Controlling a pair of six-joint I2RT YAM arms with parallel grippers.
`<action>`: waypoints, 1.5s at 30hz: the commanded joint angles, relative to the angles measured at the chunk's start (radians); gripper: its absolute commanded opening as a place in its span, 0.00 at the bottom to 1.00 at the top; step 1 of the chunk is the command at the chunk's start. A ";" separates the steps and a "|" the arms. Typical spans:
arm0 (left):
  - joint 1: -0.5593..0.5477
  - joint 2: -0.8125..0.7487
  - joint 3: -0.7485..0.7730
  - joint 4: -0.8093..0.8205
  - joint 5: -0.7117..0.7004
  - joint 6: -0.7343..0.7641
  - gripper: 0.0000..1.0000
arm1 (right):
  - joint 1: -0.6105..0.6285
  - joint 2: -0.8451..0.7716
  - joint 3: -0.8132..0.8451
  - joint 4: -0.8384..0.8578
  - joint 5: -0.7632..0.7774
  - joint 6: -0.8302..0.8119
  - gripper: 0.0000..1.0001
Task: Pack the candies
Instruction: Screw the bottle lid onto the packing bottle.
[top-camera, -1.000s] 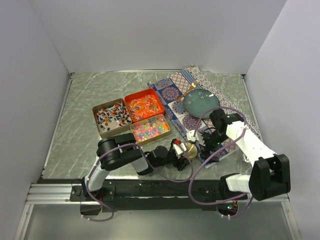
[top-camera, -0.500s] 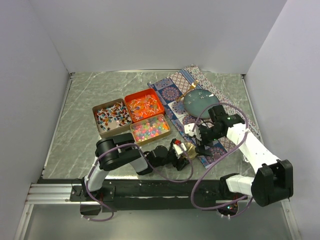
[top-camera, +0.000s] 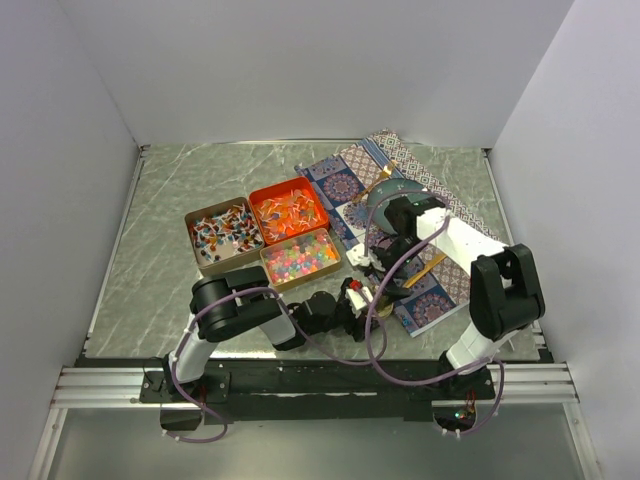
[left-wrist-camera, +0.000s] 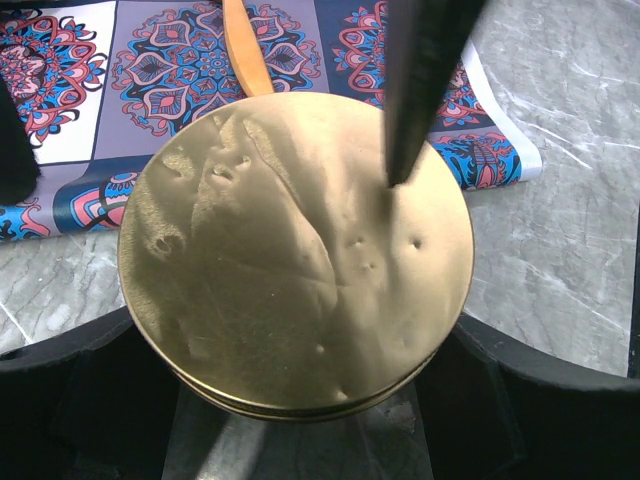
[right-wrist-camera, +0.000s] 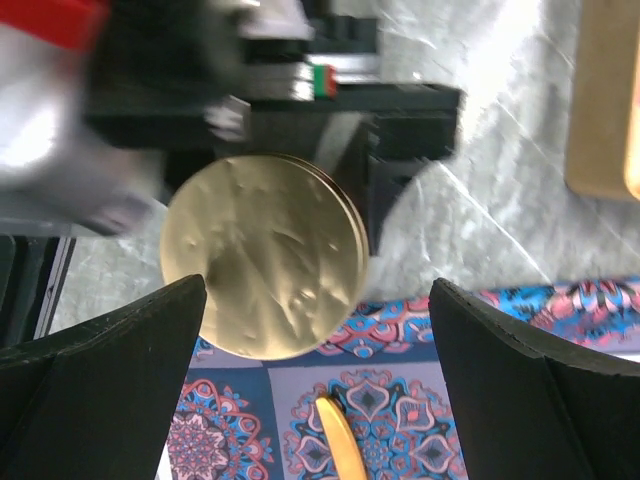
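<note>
The candies fill three open tins at the left: wrapped red, white and dark ones (top-camera: 224, 234), orange-red pieces (top-camera: 290, 210) and multicoloured beads (top-camera: 300, 256). My left gripper (top-camera: 362, 298) is shut on the round gold lid (top-camera: 378, 297), holding it by its edges just above the table; the lid fills the left wrist view (left-wrist-camera: 295, 255). My right gripper (top-camera: 368, 262) is open and hovers over the lid, which sits just ahead of its fingers (right-wrist-camera: 100, 380) in the right wrist view (right-wrist-camera: 262, 255). One right finger (left-wrist-camera: 420, 80) crosses above the lid.
A patterned wrapping sheet (top-camera: 345, 185) lies right of the tins, with a gold ribbon (right-wrist-camera: 340, 440) on it. A round blue-green tin (top-camera: 392, 192) sits on the sheet, partly under the right arm. Cables loop between the arms (top-camera: 375, 340).
The right arm has swung left over the patterned sheet, bringing its open gripper over the gold lid. The left gripper still holds the lid in the same place.
</note>
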 joint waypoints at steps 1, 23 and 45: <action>-0.016 0.104 -0.084 -0.482 0.001 0.003 0.01 | 0.024 -0.029 -0.037 -0.066 -0.014 -0.076 1.00; -0.005 0.132 -0.071 -0.508 0.002 -0.045 0.01 | -0.097 -0.247 -0.350 -0.071 0.260 -0.042 1.00; -0.019 0.125 -0.076 -0.496 0.007 -0.007 0.01 | -0.131 -0.332 -0.141 -0.051 -0.078 -0.206 1.00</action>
